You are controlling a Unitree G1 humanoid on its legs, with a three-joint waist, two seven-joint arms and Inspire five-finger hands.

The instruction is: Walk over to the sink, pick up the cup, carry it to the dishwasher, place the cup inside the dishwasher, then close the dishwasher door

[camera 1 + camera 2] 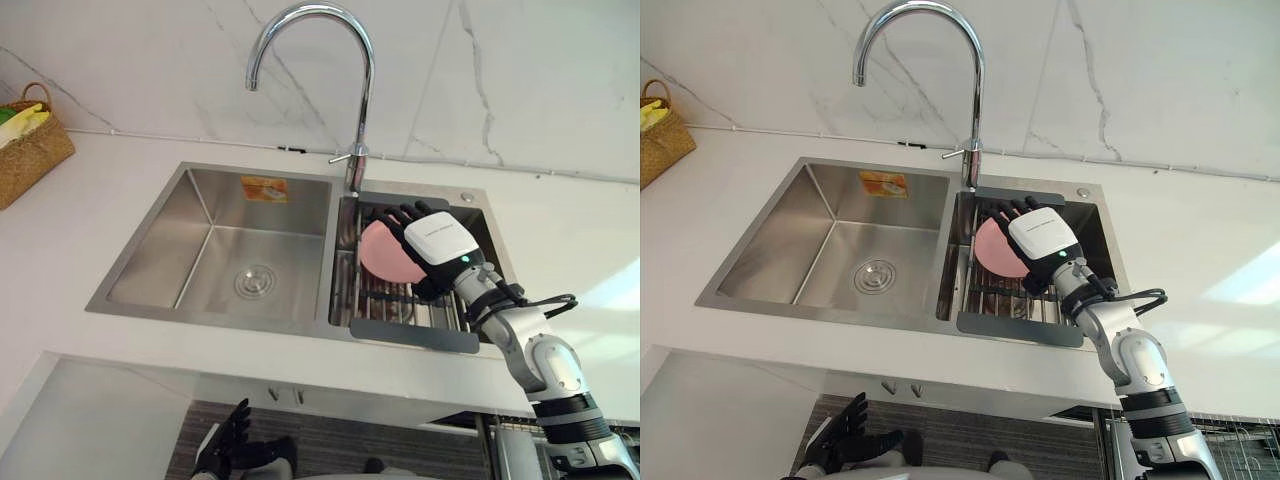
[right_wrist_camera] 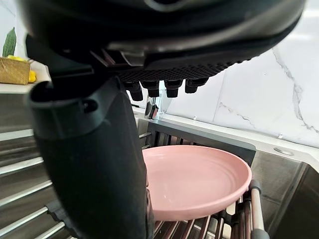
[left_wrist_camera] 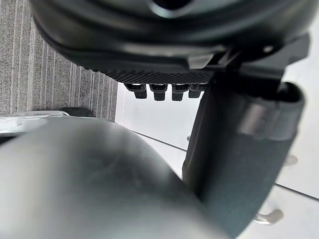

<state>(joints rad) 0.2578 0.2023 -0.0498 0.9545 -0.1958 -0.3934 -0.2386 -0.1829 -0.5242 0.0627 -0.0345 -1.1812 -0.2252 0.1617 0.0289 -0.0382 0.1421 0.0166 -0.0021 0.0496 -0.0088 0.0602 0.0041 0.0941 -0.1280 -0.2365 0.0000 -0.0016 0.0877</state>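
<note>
A shallow pink dish (image 1: 378, 252) lies tilted on the metal rack (image 1: 385, 302) over the sink's right basin; I see no cup. My right hand (image 1: 436, 240) hovers just above the dish, with straight fingers reaching over its rim and the thumb beside it. In the right wrist view the dish (image 2: 199, 179) lies under the fingers (image 2: 164, 87), and a gap shows between them. My left hand (image 1: 226, 438) hangs low below the counter edge, fingers relaxed and holding nothing.
The left basin (image 1: 220, 255) of the steel sink (image 1: 150, 310) has a drain at its middle. A tall chrome faucet (image 1: 365, 90) arches behind the rack. A woven basket (image 1: 25, 145) stands at the counter's far left. White counter surrounds the sink.
</note>
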